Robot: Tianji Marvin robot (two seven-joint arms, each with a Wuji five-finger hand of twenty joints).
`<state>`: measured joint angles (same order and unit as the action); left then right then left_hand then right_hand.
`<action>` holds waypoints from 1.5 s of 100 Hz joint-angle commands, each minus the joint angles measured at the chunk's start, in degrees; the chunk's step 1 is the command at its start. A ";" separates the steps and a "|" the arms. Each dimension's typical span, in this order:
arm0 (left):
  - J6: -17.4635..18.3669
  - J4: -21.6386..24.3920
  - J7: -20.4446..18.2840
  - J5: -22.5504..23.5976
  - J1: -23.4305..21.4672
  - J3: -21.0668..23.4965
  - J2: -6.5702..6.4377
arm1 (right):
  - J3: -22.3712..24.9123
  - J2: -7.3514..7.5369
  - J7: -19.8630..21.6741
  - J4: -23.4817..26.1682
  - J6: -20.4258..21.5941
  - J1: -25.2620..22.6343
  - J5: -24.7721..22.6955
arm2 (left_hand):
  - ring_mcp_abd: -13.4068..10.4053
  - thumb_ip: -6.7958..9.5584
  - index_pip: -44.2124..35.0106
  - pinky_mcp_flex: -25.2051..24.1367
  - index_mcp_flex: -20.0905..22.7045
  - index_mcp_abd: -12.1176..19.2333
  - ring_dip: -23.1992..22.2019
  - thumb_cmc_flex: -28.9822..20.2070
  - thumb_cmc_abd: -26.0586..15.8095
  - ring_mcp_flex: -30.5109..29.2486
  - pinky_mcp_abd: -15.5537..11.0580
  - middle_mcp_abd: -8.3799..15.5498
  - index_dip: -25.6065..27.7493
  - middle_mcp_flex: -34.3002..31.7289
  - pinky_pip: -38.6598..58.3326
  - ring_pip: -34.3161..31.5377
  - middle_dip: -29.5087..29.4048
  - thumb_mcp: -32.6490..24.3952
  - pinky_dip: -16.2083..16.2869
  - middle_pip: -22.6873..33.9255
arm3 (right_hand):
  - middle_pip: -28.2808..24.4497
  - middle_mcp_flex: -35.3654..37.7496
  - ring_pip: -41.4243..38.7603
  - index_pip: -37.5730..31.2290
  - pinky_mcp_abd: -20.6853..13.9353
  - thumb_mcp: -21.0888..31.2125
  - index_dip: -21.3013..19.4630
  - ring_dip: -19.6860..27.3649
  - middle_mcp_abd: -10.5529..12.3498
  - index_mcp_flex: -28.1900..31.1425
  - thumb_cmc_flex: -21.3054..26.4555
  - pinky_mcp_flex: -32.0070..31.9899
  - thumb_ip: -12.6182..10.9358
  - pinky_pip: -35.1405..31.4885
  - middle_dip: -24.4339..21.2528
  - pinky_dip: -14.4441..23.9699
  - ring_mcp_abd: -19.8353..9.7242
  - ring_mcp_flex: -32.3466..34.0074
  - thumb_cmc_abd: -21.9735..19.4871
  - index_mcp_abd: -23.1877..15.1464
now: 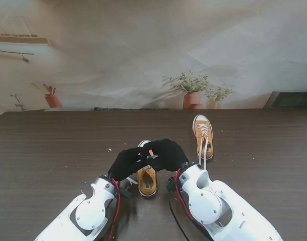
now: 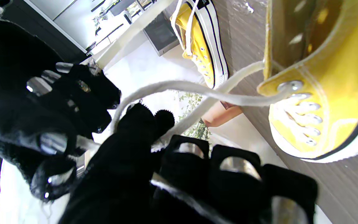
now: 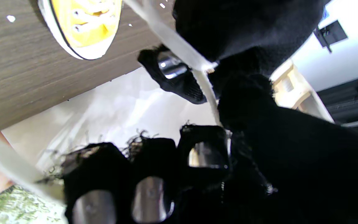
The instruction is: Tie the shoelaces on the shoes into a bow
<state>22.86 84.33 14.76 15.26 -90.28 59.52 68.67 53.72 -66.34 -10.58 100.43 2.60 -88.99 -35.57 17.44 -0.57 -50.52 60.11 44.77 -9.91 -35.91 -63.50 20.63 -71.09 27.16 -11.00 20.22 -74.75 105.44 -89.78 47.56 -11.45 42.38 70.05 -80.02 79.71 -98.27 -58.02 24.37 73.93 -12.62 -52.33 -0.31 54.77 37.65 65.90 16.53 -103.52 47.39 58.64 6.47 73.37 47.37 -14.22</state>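
**Inspector:** On the dark wood-grain surface (image 1: 53, 150), stand view: the nearer yellow shoe (image 1: 146, 181) sits at centre, close to me, partly under both hands. The second yellow shoe (image 1: 202, 133) lies farther off to the right, well apart. The left hand (image 1: 127, 163) and right hand (image 1: 168, 154), both in black gloves, meet directly over the nearer shoe. Bare surface lies wide on both sides, and its far edge is close to the second shoe.

**Clerk:** Left wrist view?

**Inspector:** A white shoelace (image 2: 179, 88) runs from the top eyelet of the nearer yellow shoe (image 2: 322, 93) into the left hand (image 2: 141, 161), whose fingers (image 2: 135, 124) pinch it. The second yellow shoe (image 2: 200, 43) shows a dark heel patch; its lettering is too blurred to read.

**Clerk:** Right wrist view?

**Inspector:** The right hand (image 3: 259, 140) has its fingers (image 3: 244, 99) closed on a white shoelace (image 3: 179, 46), which is drawn taut. A yellow toe with a white rubber cap shows on the surface (image 3: 26, 68). No legible writing anywhere.
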 commanded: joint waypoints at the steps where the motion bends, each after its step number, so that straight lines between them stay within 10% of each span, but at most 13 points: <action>1: -0.29 0.96 -0.62 0.27 -0.41 0.39 -0.05 | 0.36 1.20 1.63 -0.04 1.37 0.15 -1.01 | 1.40 -0.37 -0.68 2.17 1.71 1.77 -1.03 -2.19 -1.01 -1.52 -12.81 -3.46 1.12 -2.86 14.54 -1.95 1.33 1.89 -0.79 -0.49 | -3.81 3.45 -5.15 -3.26 -0.30 3.81 -1.31 -1.38 -0.71 3.00 -0.81 2.12 -0.41 -16.46 1.29 1.20 -2.84 1.59 0.90 0.33; 41: 0.30 1.65 -1.03 2.29 -1.19 1.73 -0.59 | 0.42 3.86 -1.16 -3.14 5.32 2.06 -20.29 | 1.32 -0.37 -0.37 2.17 1.76 1.58 -1.13 -2.37 -1.12 -1.53 -12.79 -3.38 1.73 -2.79 14.54 -1.91 1.41 1.99 -0.83 -0.70 | -0.53 3.38 -3.87 -0.83 -5.34 5.84 4.51 1.08 2.84 1.59 -7.48 2.31 -0.53 -16.46 1.21 -3.33 -6.41 1.85 1.60 4.31; 63: 0.38 1.76 -1.17 2.43 -1.33 1.90 -0.66 | -0.79 4.78 -3.14 -3.47 1.24 2.29 -27.70 | 1.32 -0.37 -0.17 2.17 1.79 1.58 -1.17 -2.36 -1.22 -1.54 -12.78 -3.37 1.91 -2.78 14.54 -1.90 1.47 2.09 -0.84 -0.75 | 2.48 0.38 -2.88 5.24 -5.61 -1.04 12.22 4.69 2.62 -6.28 -6.41 1.86 0.27 -14.61 3.72 -7.75 -7.06 1.89 -6.27 2.67; 94: 0.82 1.68 -1.50 2.47 -1.41 1.95 -0.77 | -2.98 4.78 -2.25 -4.52 -5.54 2.79 -29.00 | 1.27 -0.36 -0.01 2.17 1.75 1.71 -1.20 -2.38 -1.34 -1.54 -12.78 -3.30 2.05 -2.72 14.54 -1.87 1.53 2.21 -0.84 -0.87 | 2.69 -6.82 0.90 16.83 -1.66 -7.10 0.46 10.07 2.72 -21.43 -6.45 0.98 -8.99 -7.26 6.19 -10.00 -5.47 1.75 -19.48 3.81; 136: 0.88 2.02 -1.81 2.51 -1.92 2.13 -0.91 | -6.42 2.98 -4.50 -10.06 -8.36 5.27 -21.23 | 1.01 -0.35 0.21 2.17 1.70 1.75 -1.24 -2.45 -1.46 -1.55 -12.78 -3.16 2.04 -2.64 14.54 -1.86 1.64 2.40 -0.84 -1.01 | 4.03 -17.79 13.88 14.39 3.14 -9.77 -2.33 18.98 2.21 -45.71 -3.91 -7.90 -9.27 6.58 4.82 -12.18 -0.45 1.71 -22.46 7.08; 150: 0.94 2.19 -2.11 2.59 -2.23 2.32 -1.02 | -7.06 2.45 -6.47 -11.42 -8.71 5.73 -20.13 | 1.01 -0.34 0.29 2.17 1.72 1.74 -1.26 -2.49 -1.52 -1.55 -12.78 -3.08 1.96 -2.64 14.54 -1.85 1.69 2.45 -0.84 -1.06 | 5.51 -30.29 25.40 24.10 1.31 -10.36 5.94 26.65 0.91 -49.78 -1.94 -19.62 -0.98 14.08 -2.05 -9.68 1.80 -1.46 -18.73 8.28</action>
<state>23.61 85.79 13.80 17.61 -92.08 61.83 67.83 46.61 -63.58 -17.14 89.47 -5.92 -83.50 -55.68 17.45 -0.57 -48.54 60.11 44.61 -11.72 -35.91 -63.50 20.63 -71.09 27.16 -10.99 21.02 -74.75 105.47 -89.78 47.98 -10.86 42.02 69.98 -75.43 53.63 -75.69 -40.51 25.77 64.85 -10.60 -27.51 1.77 8.35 33.80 50.05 13.10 -91.48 47.82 47.83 6.55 73.16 27.44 -10.49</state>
